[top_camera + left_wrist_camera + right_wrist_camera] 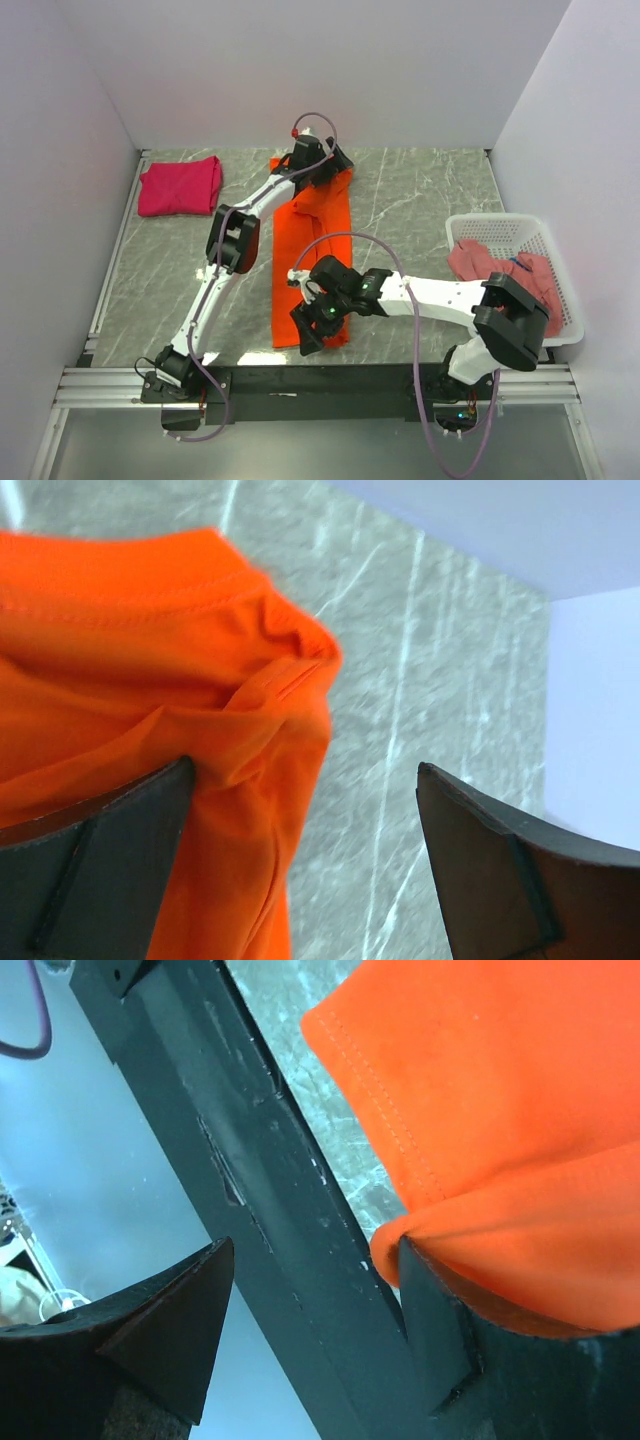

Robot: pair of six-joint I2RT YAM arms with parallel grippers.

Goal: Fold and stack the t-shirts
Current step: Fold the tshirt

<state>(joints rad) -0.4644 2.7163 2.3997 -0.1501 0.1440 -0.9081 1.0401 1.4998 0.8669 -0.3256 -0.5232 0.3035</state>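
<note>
Overhead, the orange shirt [330,215] lies on the table [420,200] as a long narrow strip running from the far side to the near edge, between the two arms. The left arm [232,240] stretches almost fully out from its base, angled right, so that its wrist sits over the far end of the strip. The left gripper [305,865] is spread wide: bunched orange cloth, with a stitched hem showing, rests against one finger [100,860], and the other finger stands over bare table.

The right arm [440,295] is bent sharply at the elbow beside the basket [500,220] and reaches left, low across the near edge, to the strip's near end. The right gripper [315,1335] is also spread apart. A fold of orange cloth drapes onto one finger [450,1360], while the other hangs off past the dark rail [290,1190] at the table's edge.

A folded magenta shirt [180,187] sits at the far left corner. A rose shirt [480,262] lies heaped in the basket.
</note>
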